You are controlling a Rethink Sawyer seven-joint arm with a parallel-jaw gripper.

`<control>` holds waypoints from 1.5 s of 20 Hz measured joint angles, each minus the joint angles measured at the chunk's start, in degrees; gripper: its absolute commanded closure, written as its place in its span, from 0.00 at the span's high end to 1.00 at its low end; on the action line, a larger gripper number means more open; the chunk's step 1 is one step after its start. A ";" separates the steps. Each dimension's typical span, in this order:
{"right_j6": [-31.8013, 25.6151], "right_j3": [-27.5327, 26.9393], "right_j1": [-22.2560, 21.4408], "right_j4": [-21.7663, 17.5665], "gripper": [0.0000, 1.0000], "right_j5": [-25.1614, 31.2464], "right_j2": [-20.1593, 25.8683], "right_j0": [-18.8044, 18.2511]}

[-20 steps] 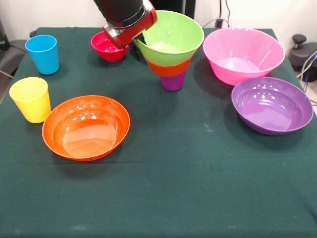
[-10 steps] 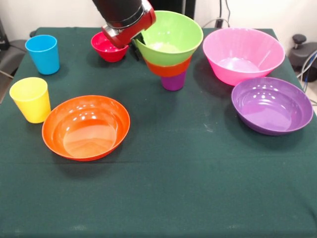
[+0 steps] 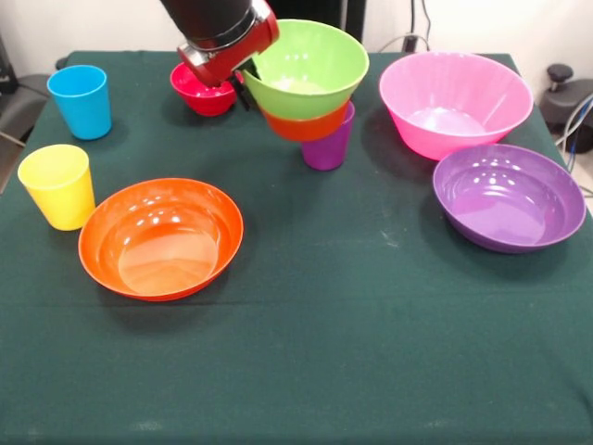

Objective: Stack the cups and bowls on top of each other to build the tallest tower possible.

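Gripper (image 3: 248, 76) low at the near-left rim of the green bowl (image 3: 306, 65), fingers hidden behind the red wrist and the bowl's wall, so cannot tell whether spread or pinching. Green bowl nested in small orange bowl (image 3: 301, 123), the pair tilted and off-centre, leaning over the left of the purple cup's (image 3: 327, 144) mouth. Small red bowl (image 3: 199, 91) just behind the wrist. Blue cup (image 3: 80, 100) and yellow cup (image 3: 58, 185) at left, wide orange bowl (image 3: 160, 239) beside the yellow one. Pink bowl (image 3: 454, 102) and purple bowl (image 3: 508, 197) at right, on green cloth (image 3: 324, 352).

A dark green cloth (image 3: 324, 371) covers the table before a pale wall (image 3: 83, 23)
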 measured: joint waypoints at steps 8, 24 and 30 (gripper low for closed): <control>0.00 1.17 -0.10 0.00 0.00 0.00 -0.31 -1.17; -0.01 7.38 -0.34 0.70 0.00 -0.01 -2.58 -1.84; 0.17 10.42 0.07 1.30 0.00 -0.93 -3.11 -1.00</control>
